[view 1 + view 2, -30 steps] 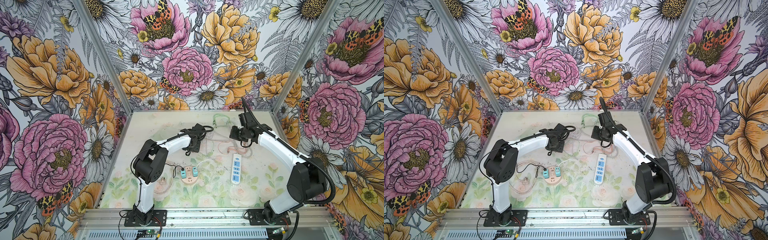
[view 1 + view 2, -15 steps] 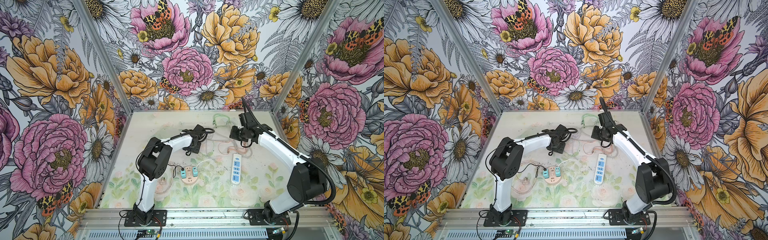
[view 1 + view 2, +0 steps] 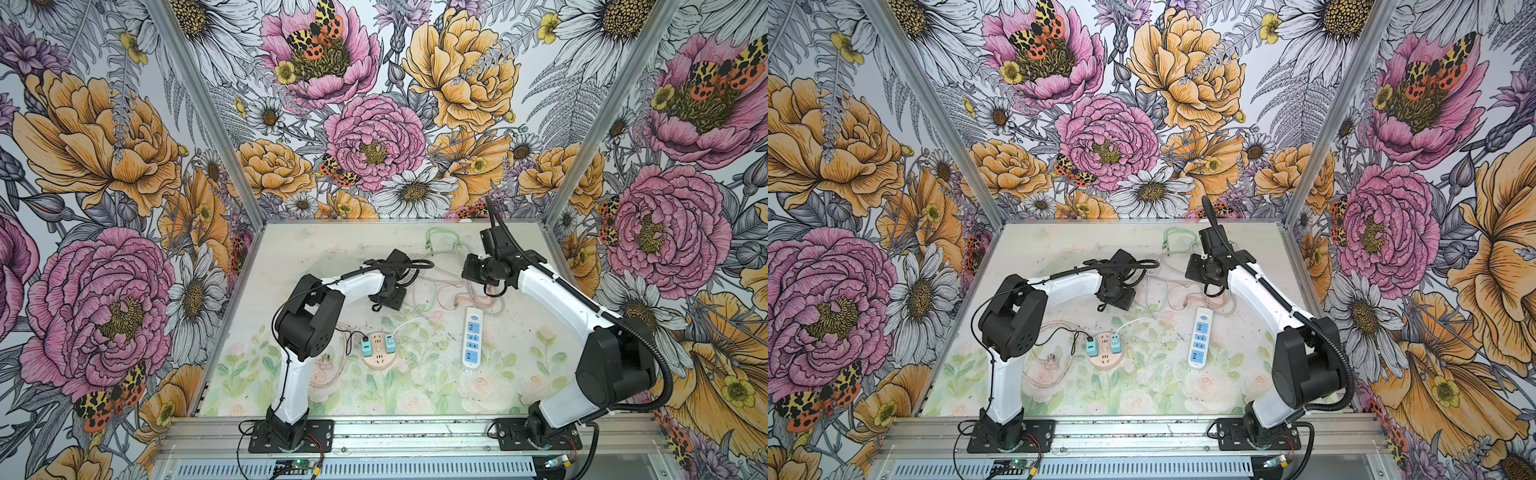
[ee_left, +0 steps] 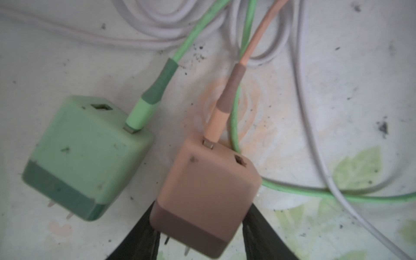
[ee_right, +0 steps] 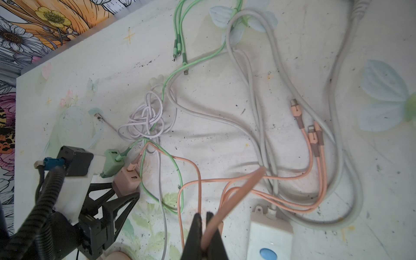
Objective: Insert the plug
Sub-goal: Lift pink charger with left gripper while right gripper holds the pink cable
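On the table (image 3: 415,399), bare along its six o'clock edge, a white power strip (image 3: 473,337) is seen at three o'clock of a round socket (image 3: 377,356) holding two teal adapters (image 3: 366,347), at whose twelve o'clock the two-tone pink plug (image 4: 207,191) is clamped by the left gripper (image 4: 201,225), a pink cable (image 5: 236,191) being pinched by the right gripper (image 5: 203,216)

One green plug (image 4: 90,155), one pink plug (image 4: 207,198), two teal adapters (image 3: 367,347), one power strip (image 3: 471,340), one round socket (image 3: 377,359).
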Controlling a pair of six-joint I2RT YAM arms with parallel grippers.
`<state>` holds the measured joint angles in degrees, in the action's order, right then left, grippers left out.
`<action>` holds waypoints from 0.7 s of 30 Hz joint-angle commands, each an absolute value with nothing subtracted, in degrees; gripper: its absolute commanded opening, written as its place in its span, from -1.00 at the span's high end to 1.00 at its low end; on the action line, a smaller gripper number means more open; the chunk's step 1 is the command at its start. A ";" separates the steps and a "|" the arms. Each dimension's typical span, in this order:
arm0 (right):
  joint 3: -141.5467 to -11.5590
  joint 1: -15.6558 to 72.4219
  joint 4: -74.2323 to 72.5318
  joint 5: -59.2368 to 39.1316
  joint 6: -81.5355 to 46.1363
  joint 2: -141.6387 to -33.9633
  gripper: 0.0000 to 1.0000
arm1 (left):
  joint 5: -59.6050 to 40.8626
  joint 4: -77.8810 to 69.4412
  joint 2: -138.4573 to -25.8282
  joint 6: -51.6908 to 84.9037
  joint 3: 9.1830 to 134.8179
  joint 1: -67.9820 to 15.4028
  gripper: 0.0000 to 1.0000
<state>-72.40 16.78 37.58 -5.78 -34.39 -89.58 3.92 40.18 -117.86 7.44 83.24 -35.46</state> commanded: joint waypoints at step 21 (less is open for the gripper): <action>-70.27 16.35 37.62 -5.36 -33.66 -86.77 1.00 | 6.60 35.00 -118.40 4.31 83.80 -35.61 -0.22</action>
<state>-70.30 16.78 37.76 -5.78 -34.39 -88.60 5.96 37.85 -117.89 5.85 83.35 -35.81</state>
